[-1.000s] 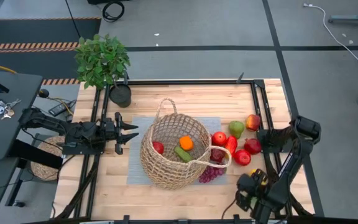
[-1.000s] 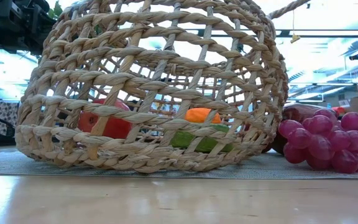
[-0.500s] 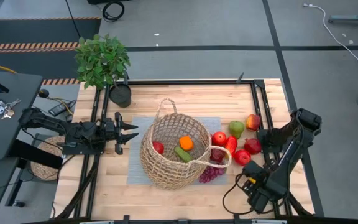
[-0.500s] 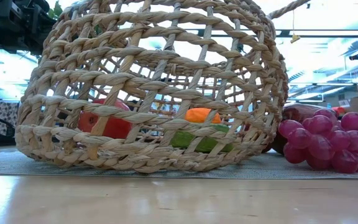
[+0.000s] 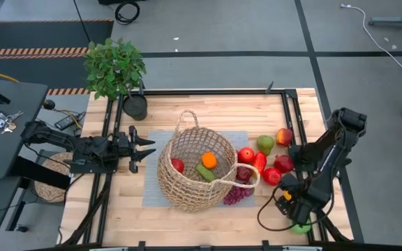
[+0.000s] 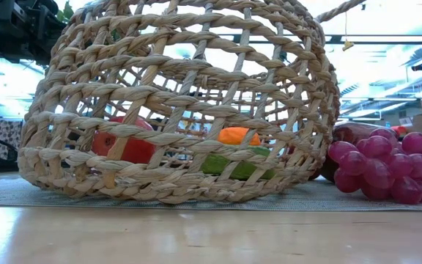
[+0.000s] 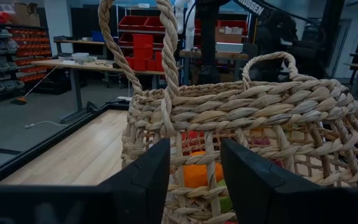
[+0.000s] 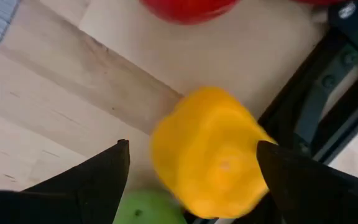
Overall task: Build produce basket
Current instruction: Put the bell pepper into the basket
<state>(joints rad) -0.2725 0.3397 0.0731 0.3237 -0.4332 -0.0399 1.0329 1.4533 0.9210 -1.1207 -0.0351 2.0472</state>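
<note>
The tan wicker basket point(image 5: 194, 167) sits on a grey mat point(image 5: 152, 195) at mid-table, holding an apple point(image 5: 178, 165), an orange point(image 5: 209, 160) and a green piece point(image 5: 204, 172). More produce lies to its right: apples point(image 5: 271, 176), a pepper point(image 5: 259, 162), a pear point(image 5: 265, 144) and grapes point(image 5: 236, 194). My left gripper point(image 5: 145, 148) stands open and level, just left of the basket point(image 7: 241, 112). My right gripper point(image 5: 295, 213) points down, open, at the near right corner. A yellow piece point(image 8: 210, 152) lies under it, with a green piece point(image 8: 145, 208) beside.
A potted plant point(image 5: 117, 70) stands at the far left corner. A black frame rail point(image 8: 328, 106) runs along the table's right edge, close to the yellow piece. Bare wood lies in front of the basket point(image 6: 196, 235). The grapes point(image 6: 394, 169) sit right of the basket in the low view.
My right gripper has moved over the near right corner toward the table's right edge, rolling about its own axis while staying open. A green piece now shows on its near side. The left gripper, the basket and the other produce have kept still.
</note>
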